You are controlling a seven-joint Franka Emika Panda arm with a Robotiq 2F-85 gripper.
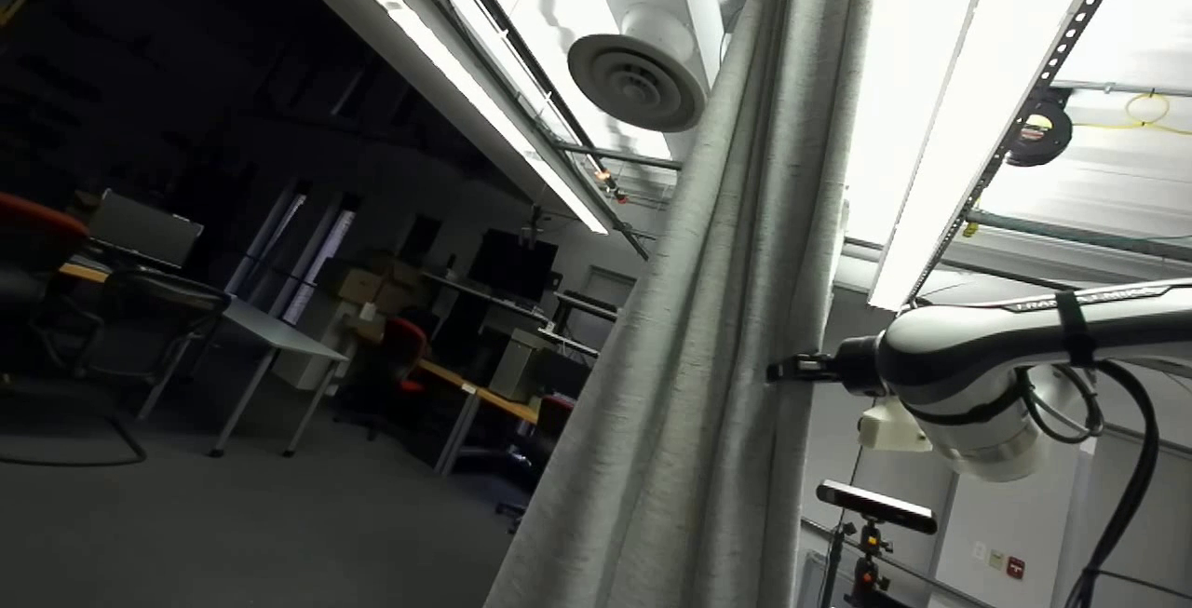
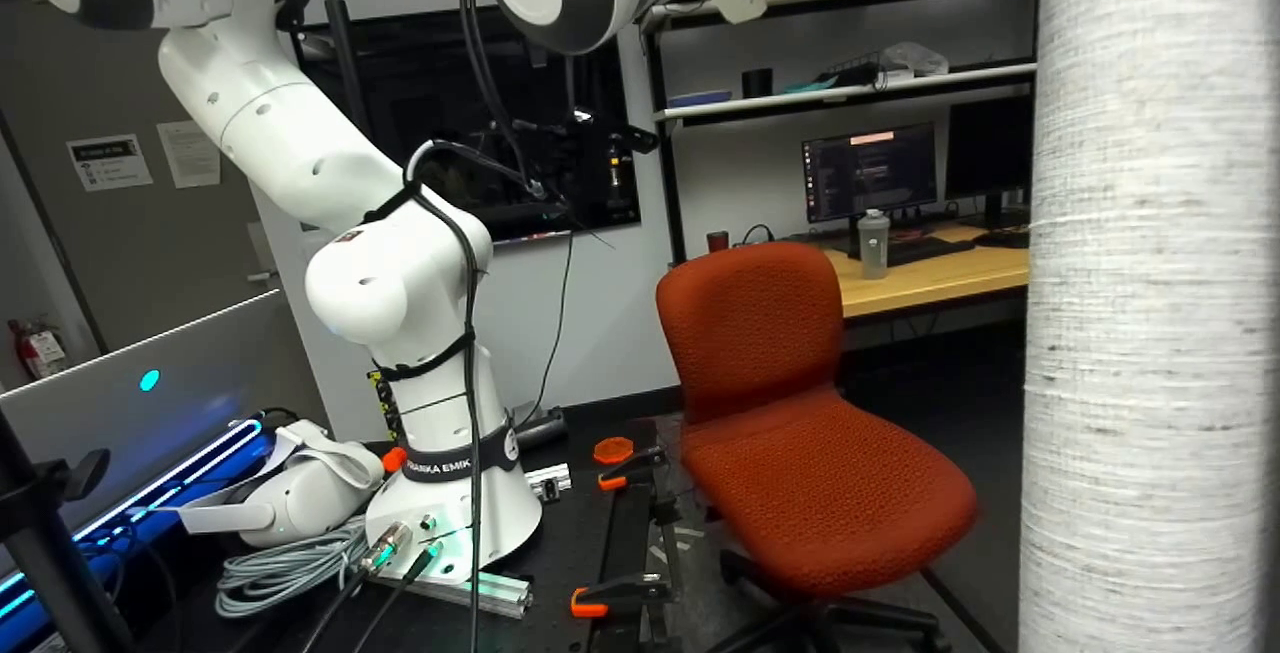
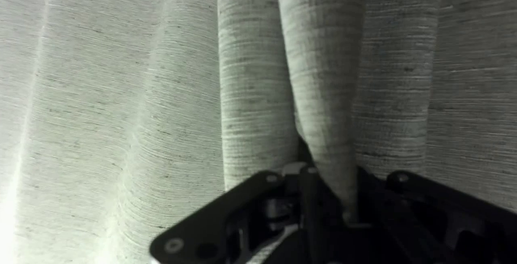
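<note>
Pinching a fold of the grey curtain (image 1: 694, 394), gripper (image 1: 785, 369) sitting on its 3 o'clock side

Step in hand is looking like the grasp on the cloth. Wrist view: a narrow fold (image 3: 327, 86) is tapering down from 12 o'clock and vanishing between the black fingers (image 3: 373, 195), which are pressing together on it — layer count not showing. The curtain itself is hanging through the middle of an exterior view, flaring out toward 7 o'clock, with the arm (image 1: 987, 347) stretching in from 3 o'clock. Next move is probably calling for holding that squeeze and going slowly, letting slack cloth follow; a fast tug could be slipping the fold free.

Edges: the fingers are overlapping the curtain's 3 o'clock outline, most of the cloth spreading toward 9. A bar-shaped camera (image 1: 875, 507) is standing at 5 o'clock below the gripper, so dropping lower is likely needing care. Room for moving is looking better at 9 o'clock past the curtain, where a white table (image 1: 284, 333) is standing well apart from the arm. In an exterior view, the red chair (image 2: 800, 433) is sitting at 3 o'clock from the arm's base (image 2: 450, 498), just past the edge of the bench (image 2: 555, 543) — and pale woven cloth (image 2: 1150, 293), likely the same curtain, is filling the 3 o'clock border.
</note>
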